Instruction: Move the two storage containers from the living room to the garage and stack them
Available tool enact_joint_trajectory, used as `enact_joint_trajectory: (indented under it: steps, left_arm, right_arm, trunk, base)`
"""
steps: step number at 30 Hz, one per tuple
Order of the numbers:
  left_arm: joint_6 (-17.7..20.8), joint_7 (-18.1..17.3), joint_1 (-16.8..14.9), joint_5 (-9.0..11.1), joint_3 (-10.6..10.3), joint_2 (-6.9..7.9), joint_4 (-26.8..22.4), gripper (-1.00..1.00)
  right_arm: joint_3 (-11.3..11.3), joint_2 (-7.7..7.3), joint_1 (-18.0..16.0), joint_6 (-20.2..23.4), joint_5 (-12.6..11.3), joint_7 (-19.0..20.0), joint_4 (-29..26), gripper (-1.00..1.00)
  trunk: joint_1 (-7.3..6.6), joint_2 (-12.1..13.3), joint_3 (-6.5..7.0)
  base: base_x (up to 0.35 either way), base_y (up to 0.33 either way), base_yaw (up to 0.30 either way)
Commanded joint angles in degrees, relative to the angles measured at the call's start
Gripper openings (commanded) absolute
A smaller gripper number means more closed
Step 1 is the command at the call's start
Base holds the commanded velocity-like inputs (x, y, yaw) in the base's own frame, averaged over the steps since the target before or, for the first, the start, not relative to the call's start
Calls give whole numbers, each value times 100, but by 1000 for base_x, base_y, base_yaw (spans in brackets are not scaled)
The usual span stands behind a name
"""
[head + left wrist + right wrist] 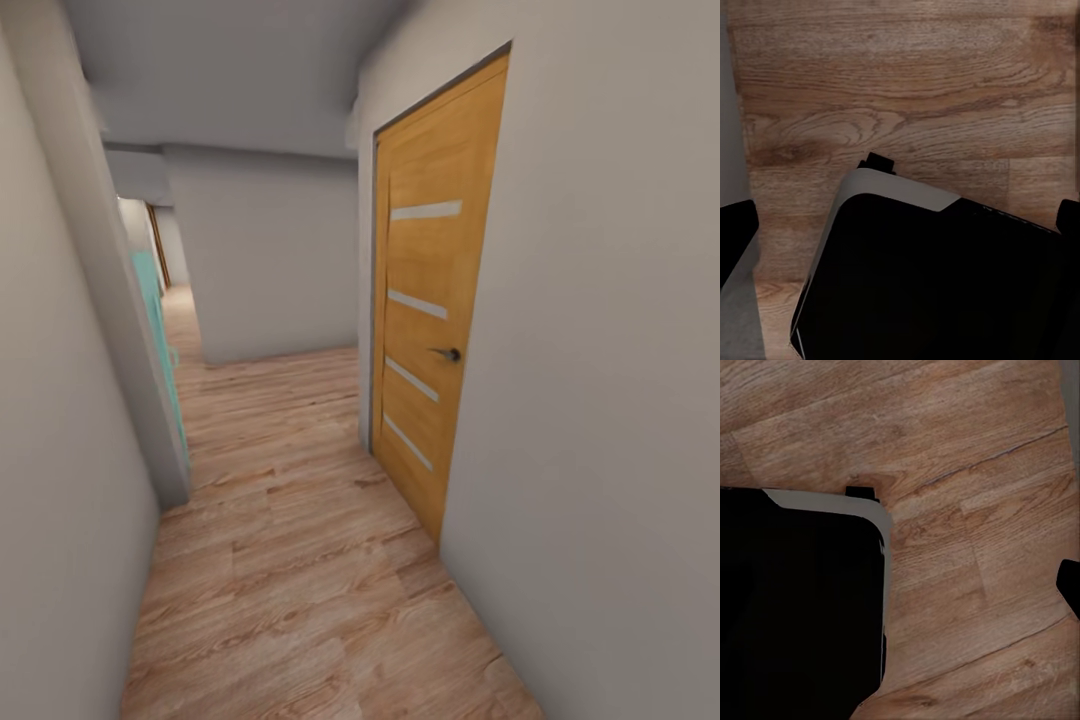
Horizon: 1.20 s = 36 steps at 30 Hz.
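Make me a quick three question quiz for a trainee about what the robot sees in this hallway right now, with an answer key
1. True or false: the wooden door on the right wall of the hallway stands wide open.
2. Multiple choice: what covers the hallway floor? A) grey concrete B) light wood planks C) carpet
3. Fill in: in the left wrist view, the dark rounded shape just above the planks looks like the robot's own ____.

Key:
1. False; it sits shut in its frame, handle showing.
2. B.
3. Base, judging by its black body and pale rim; neither wrist view shows an end effector holding anything.
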Motion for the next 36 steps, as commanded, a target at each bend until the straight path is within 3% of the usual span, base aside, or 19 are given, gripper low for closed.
enact_joint_trajectory:
  steps: [1,11,25,36]
  left_arm:
    - [-15,19,-4,43,-49,0,2,100]
    - [-12,20,-4,46,-51,0,3,100]
    - [-13,20,-4,49,-53,1,1,100]
    - [-13,20,-4,47,-50,1,2,100]
  right_arm:
    - [49,12,-8,-32,-57,-6,17,100]
    - [23,48,-8,-51,-82,28,17,100]
    - [42,17,-8,-54,-78,31,17,100]
    - [51,2,-8,-54,-67,31,17,100]
  trunk:
    - [6,-10,-11]
    - [6,-10,-11]
    - [6,-10,-11]
    - [6,-10,-11]
  base:
    - [321,0,0]
    - [321,0,9]
    - [320,-10,227]
    - [321,-125,23]
